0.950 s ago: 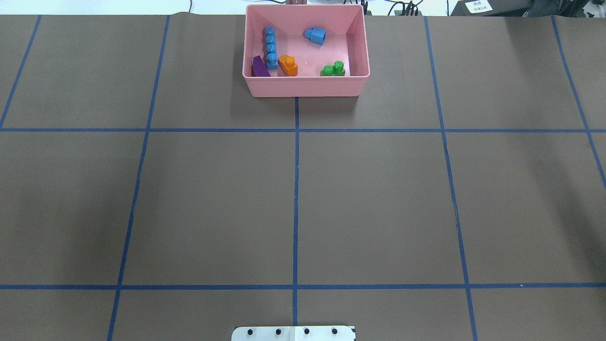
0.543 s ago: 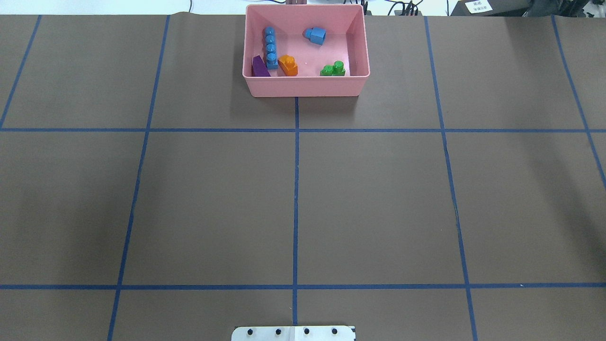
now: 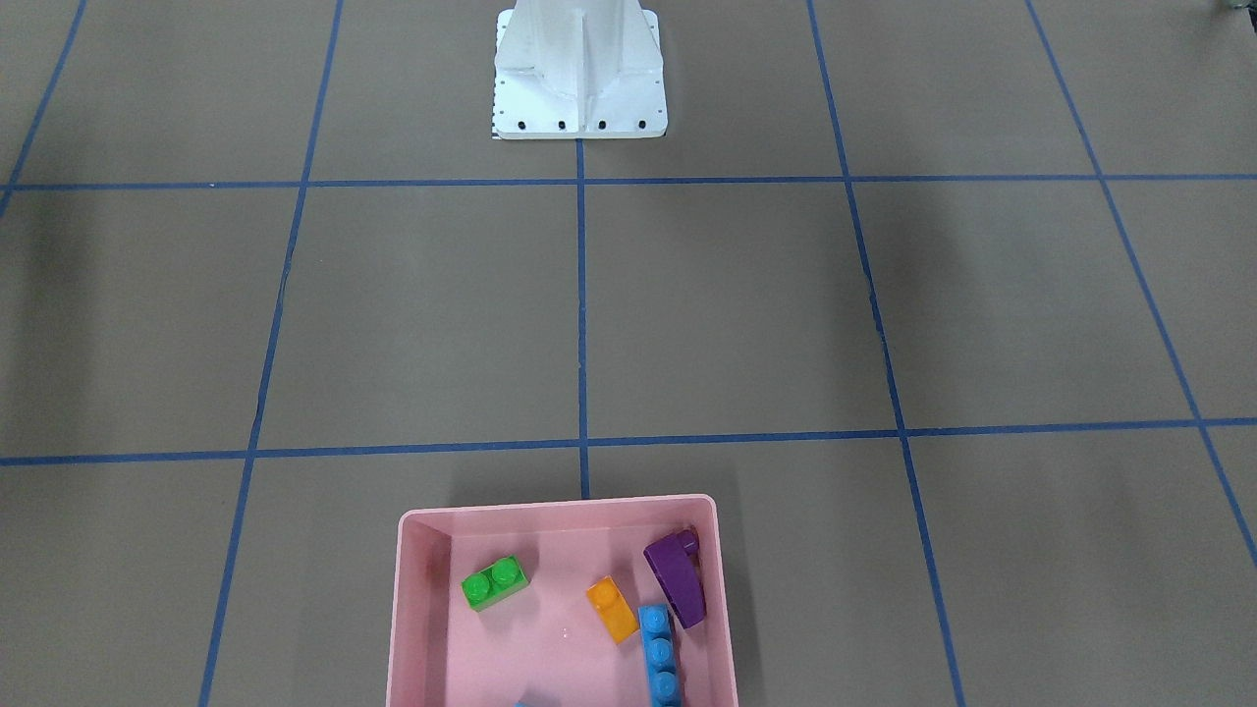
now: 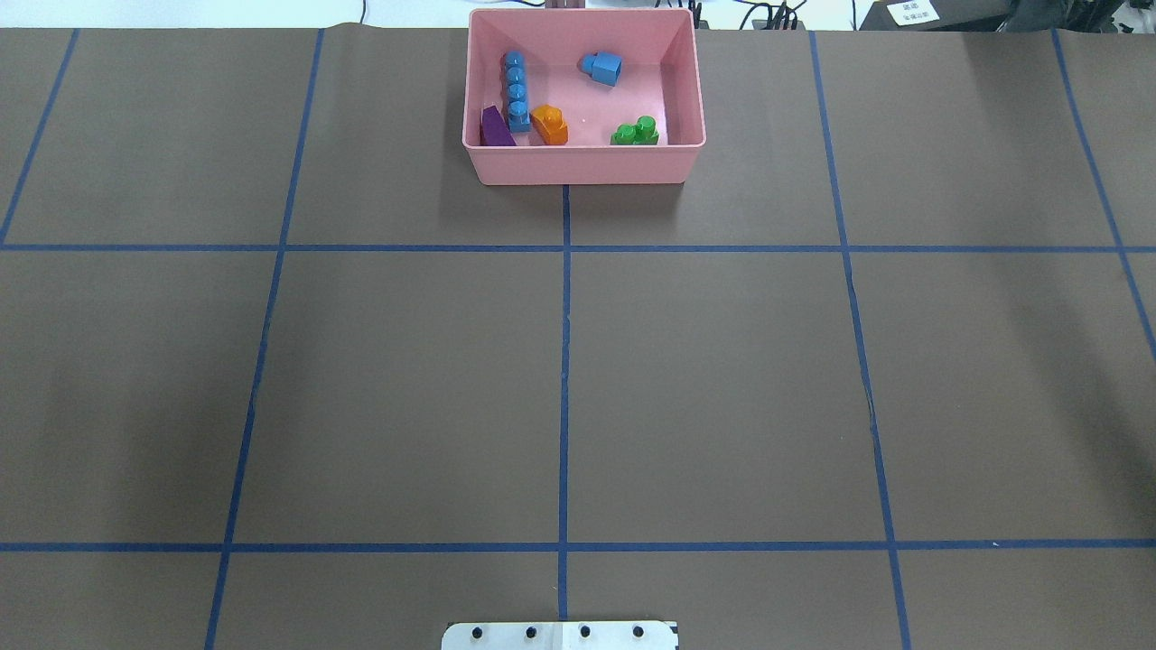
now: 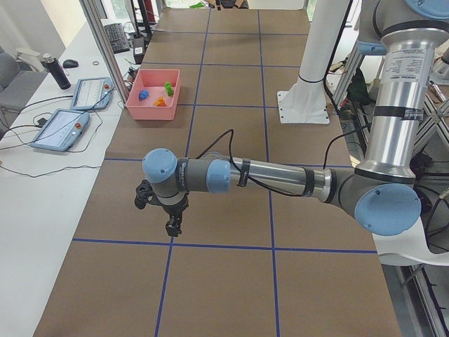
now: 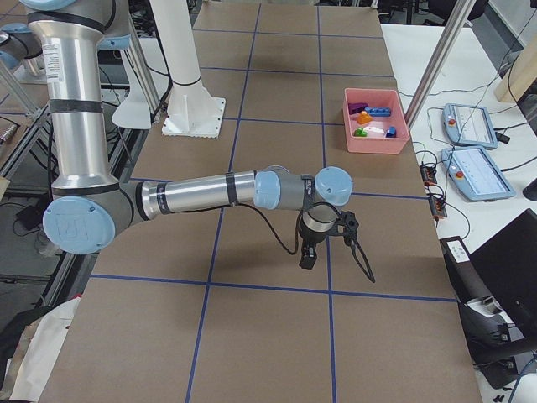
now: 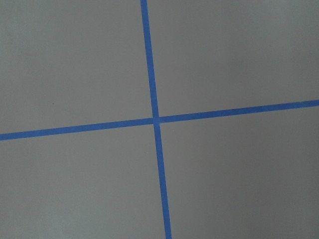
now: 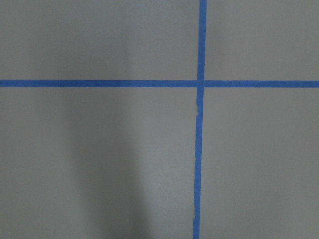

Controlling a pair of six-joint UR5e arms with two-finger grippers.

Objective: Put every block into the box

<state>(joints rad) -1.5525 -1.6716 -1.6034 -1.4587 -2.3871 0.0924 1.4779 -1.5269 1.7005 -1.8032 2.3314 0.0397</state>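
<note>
- All five blocks lie inside the pink box. They are the long blue block, the tiny blue block, the orange block, the purple wedge and the green block.
- I see no block out on the table, so I judge the task done. What remains is a tidy finish.
- My left claw hangs over the table with the box well apart from it, far out toward the operators' edge. My right claw hangs the same way on the other side, and the box is just as far from it.
- Each claw shows only in a side view, so I cannot tell whether either one is open or closed.
- My wrist cameras show only blue tape crossing on the table, with nothing under either claw.
- To finish well I should keep both claws high and away from the box, and make no sweep near its rim. The purple wedge leans at the wall by one corner, and I judge that a knock could tip it out.
- A white card beyond the far edge carries writing too small to read. I can read no brand on the blocks or the box.
</note>
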